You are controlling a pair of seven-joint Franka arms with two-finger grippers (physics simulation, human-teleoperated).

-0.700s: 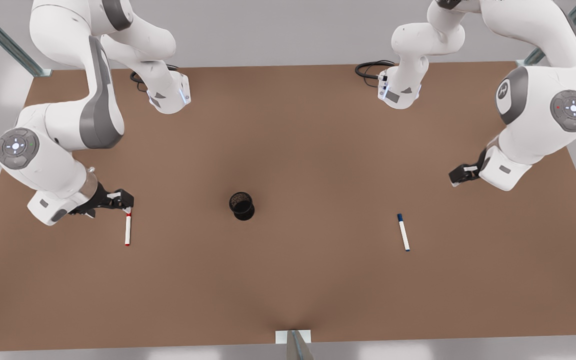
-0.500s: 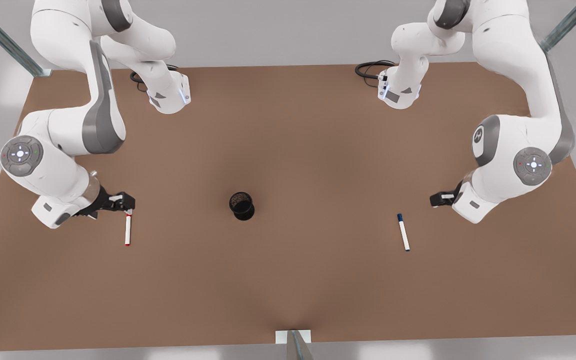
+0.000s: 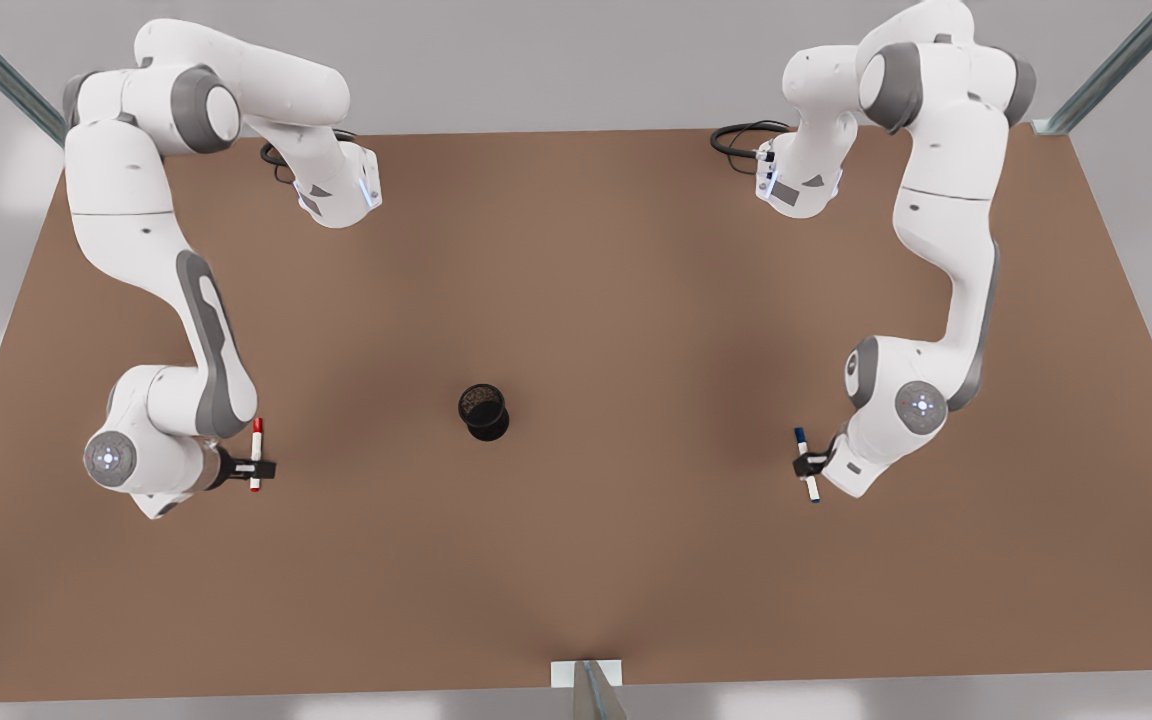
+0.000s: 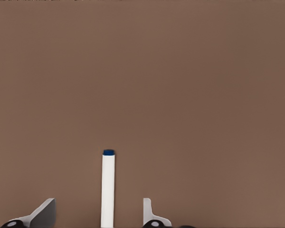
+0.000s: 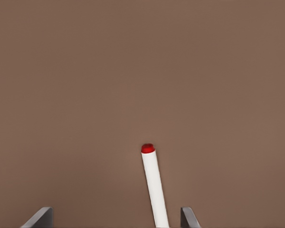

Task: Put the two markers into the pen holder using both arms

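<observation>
In the front view, a black mesh pen holder (image 3: 484, 411) is seen standing upright near the middle of the brown table (image 3: 576, 260). Well to the front view's left of the pen holder, a red-capped marker (image 3: 256, 455) is seen lying flat on the table, and the right gripper (image 3: 258, 468) is lowered across its barrel, its fingers set either side of it. Well to the front view's right of the pen holder, a blue-capped marker (image 3: 806, 464) is seen lying on the table, and the left gripper (image 3: 806, 466) is placed over its middle. Both markers are well apart from the pen holder. In the left wrist view, the blue-capped marker (image 4: 107, 188) is shown between the two spread fingertips (image 4: 42, 214), with clear table visible on each side of the barrel, so the left gripper (image 4: 99, 216) is parted and not touching it. In the right wrist view, the red-capped marker (image 5: 154, 185) is shown slightly tilted between two widely spaced fingertips (image 5: 40, 217), untouched, so the right gripper (image 5: 115, 218) is likewise spread wide.
</observation>
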